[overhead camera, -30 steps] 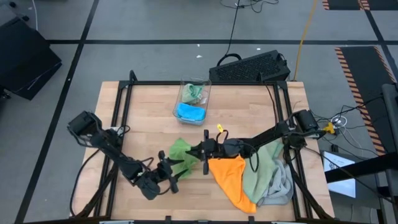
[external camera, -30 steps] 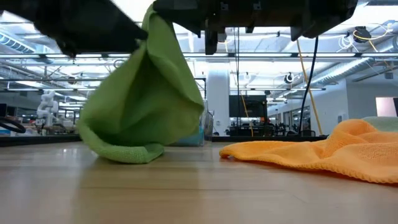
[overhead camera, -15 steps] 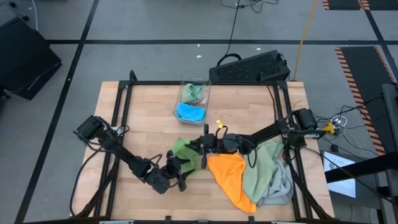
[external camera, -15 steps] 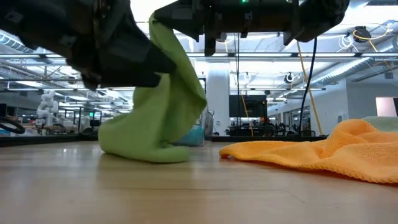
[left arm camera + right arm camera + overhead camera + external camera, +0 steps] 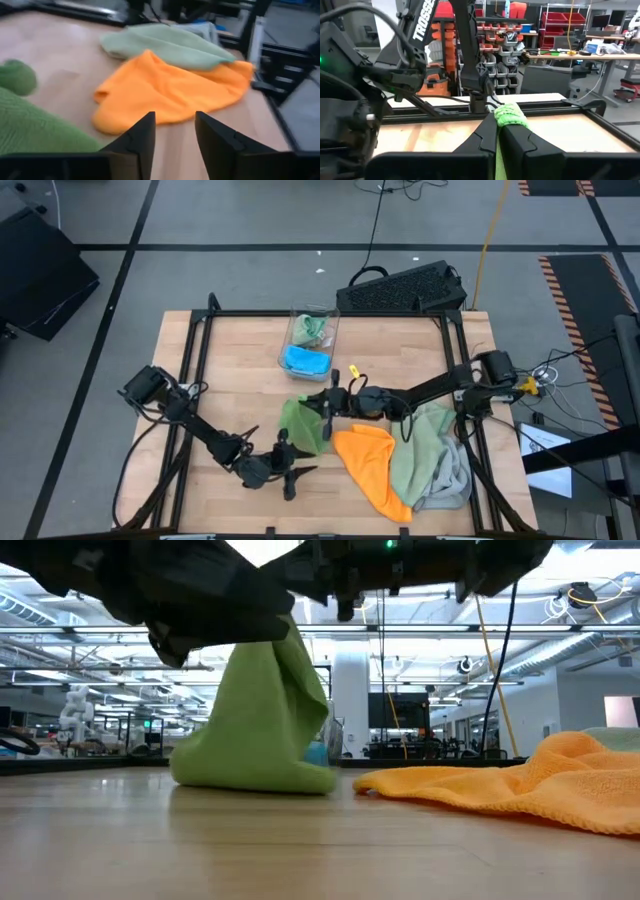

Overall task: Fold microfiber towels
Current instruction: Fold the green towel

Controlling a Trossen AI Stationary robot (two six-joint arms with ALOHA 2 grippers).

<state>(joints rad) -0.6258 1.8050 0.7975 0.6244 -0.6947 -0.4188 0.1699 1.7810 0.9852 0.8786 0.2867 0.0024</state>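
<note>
Overhead, blue towel (image 5: 306, 361) binned, low view (image 5: 316, 752) hides it mostly

1. Table top (image 5: 240, 380) is showing pale wood, butcher-block strips, smooth with a soft sheen in the low view.
2. Bright green towel (image 5: 262, 720) is looking like soft matt cloth with a fine nubbly pile.
3. Orange towel (image 5: 170, 92) is showing matt fuzzy cloth, lying rumpled.
4. Sage green towel (image 5: 165, 45) is looking like the same matt soft cloth.
5. Light grey towel (image 5: 455, 480) is reading as matt cloth.
6. Bin (image 5: 312, 340) is showing clear glossy plastic, with blue and green cloth inside.
7. Left gripper (image 5: 174, 140) fingers are looking like dark matt plastic, smooth.
8. Right gripper (image 5: 498, 132) fingers are showing dark smooth matt plastic.
9. Table frame (image 5: 300, 313) is looking like black matt metal.
</note>
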